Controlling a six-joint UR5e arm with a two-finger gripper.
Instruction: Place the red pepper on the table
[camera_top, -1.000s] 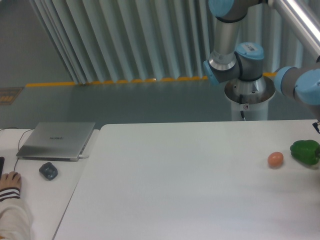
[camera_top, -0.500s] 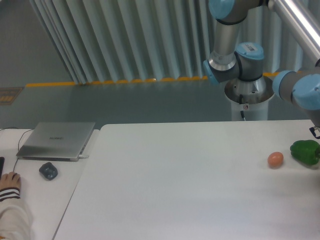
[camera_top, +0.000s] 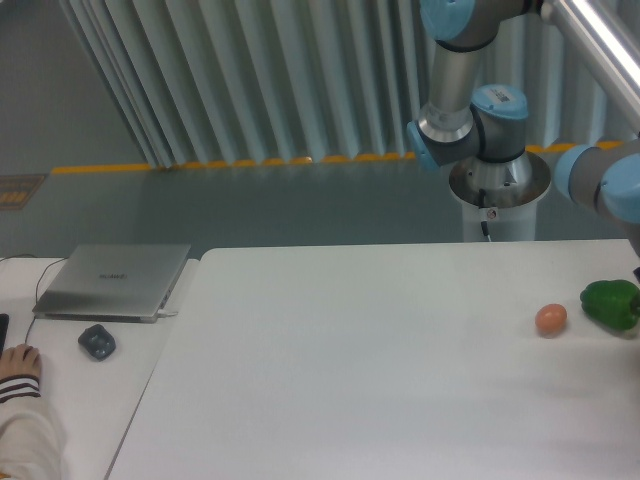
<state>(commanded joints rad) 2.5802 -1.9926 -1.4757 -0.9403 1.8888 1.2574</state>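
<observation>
The white table (camera_top: 360, 370) fills the lower middle and right of the camera view. The red pepper is out of view. My arm (camera_top: 470, 110) rises from its base behind the table's far edge, and its forearm runs out of the frame at the right edge. The gripper itself lies beyond that edge and does not show.
A green bell pepper (camera_top: 611, 303) lies at the right edge of the table, with a small orange-pink ball (camera_top: 550, 319) just left of it. On a narrower desk at the left sit a closed laptop (camera_top: 115, 281), a dark mouse (camera_top: 97, 342) and a person's hand (camera_top: 18, 365).
The arm's wrist joint at the right edge has shifted slightly down and to the right, further out of the frame. The objects on the table have not moved.
</observation>
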